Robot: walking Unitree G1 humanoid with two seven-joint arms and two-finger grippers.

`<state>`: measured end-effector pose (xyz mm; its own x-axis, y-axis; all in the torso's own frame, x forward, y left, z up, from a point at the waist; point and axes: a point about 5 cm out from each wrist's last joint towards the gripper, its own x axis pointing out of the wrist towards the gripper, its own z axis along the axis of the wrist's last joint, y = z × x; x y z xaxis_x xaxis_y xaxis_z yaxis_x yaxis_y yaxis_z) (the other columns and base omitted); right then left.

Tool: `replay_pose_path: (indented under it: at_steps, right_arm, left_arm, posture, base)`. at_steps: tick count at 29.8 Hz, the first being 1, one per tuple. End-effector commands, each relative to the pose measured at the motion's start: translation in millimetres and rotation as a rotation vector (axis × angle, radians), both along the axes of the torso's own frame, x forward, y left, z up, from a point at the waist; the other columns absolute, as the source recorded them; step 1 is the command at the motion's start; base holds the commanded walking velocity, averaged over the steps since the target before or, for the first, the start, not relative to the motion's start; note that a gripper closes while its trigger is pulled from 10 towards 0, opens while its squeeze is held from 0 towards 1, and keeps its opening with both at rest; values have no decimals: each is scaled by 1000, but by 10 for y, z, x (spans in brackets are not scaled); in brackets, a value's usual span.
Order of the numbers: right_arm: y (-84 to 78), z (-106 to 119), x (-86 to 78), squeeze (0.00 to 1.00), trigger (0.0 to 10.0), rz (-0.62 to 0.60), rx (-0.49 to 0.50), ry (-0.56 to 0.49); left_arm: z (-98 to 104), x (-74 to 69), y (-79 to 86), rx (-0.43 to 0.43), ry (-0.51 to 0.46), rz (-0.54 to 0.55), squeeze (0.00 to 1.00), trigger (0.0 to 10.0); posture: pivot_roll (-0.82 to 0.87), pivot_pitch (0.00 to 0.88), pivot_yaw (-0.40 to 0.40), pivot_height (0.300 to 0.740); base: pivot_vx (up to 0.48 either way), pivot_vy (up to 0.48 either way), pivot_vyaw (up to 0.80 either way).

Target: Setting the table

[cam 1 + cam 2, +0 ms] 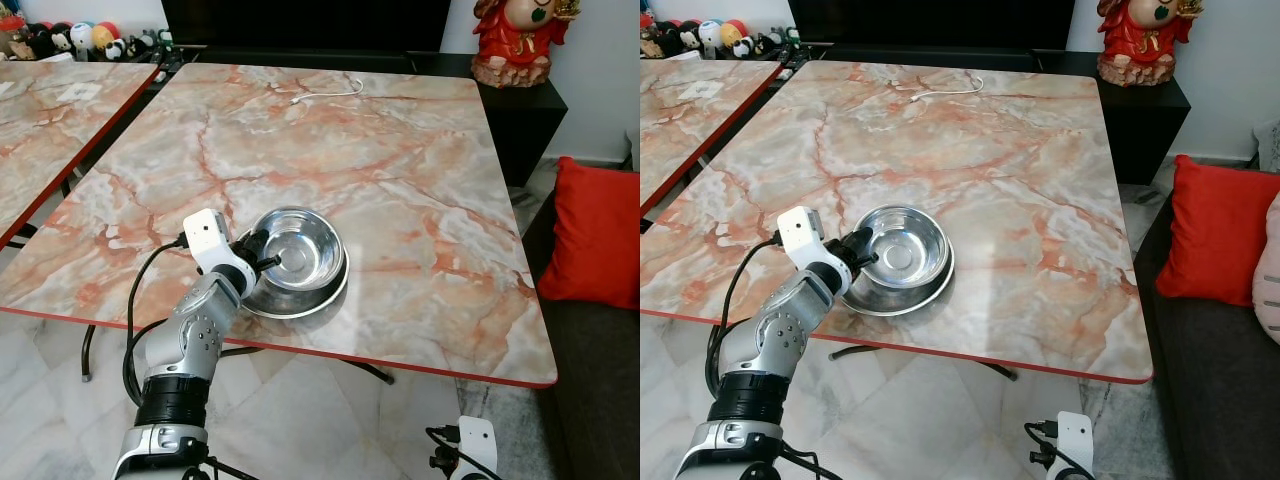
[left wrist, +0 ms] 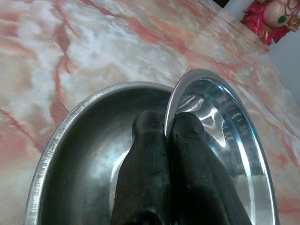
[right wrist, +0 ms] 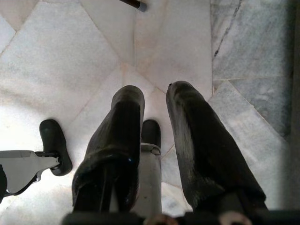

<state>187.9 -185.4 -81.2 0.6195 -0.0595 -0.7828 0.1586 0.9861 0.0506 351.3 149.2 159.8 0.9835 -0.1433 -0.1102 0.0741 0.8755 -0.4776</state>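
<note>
Pink-veined marble surface point(image 1: 400, 170): left tool point(image 1: 262, 255) clenched on round steel bowl's point(image 1: 300, 252) rim, over steel plate point(image 1: 330, 296); right tool point(image 3: 152, 101) released, idle.

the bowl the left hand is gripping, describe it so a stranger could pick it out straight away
Find the big marble table with the red edge, then look at its near edge, on the robot's left. Two steel dishes sit nested there: the bowl is the shiny upper one, tilted inside a wider, duller steel dish. The left hand is pinching its rim.
</note>
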Motion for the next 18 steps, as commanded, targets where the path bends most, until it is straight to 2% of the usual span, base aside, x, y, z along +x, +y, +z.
replay_pose_path:
  at_steps: [1,4,9,11,17,18]
  right_arm:
    - [-6,-25,-54,0,10000,-6,1,13]
    - [-9,-24,-52,0,10000,-5,0,13]
    - [-13,-22,-48,0,10000,-7,0,11]
    - [-16,-21,-47,0,10000,-6,-1,11]
    - [-15,-20,-44,0,10000,-4,0,11]
    - [-14,-20,-44,0,10000,-4,0,11]
  left_arm:
    - [3,16,46,31,5,25,220,10000]
    - [8,19,59,35,5,28,255,10000]
    - [6,8,80,38,5,32,251,10000]
    - [-1,2,82,39,8,31,306,10000]
    - [-11,-6,80,42,16,25,302,10000]
    - [-11,-6,77,41,17,23,424,10000]
  posture:
    - [27,117,15,740]
    - [28,117,15,740]
    - [26,116,16,740]
    - [30,117,14,740]
    - [29,117,16,740]
    - [30,116,15,740]
  base:
    - [0,0,0]
    - [0,0,0]
    - [0,0,0]
    - [0,0,0]
    - [0,0,0]
    - [0,0,0]
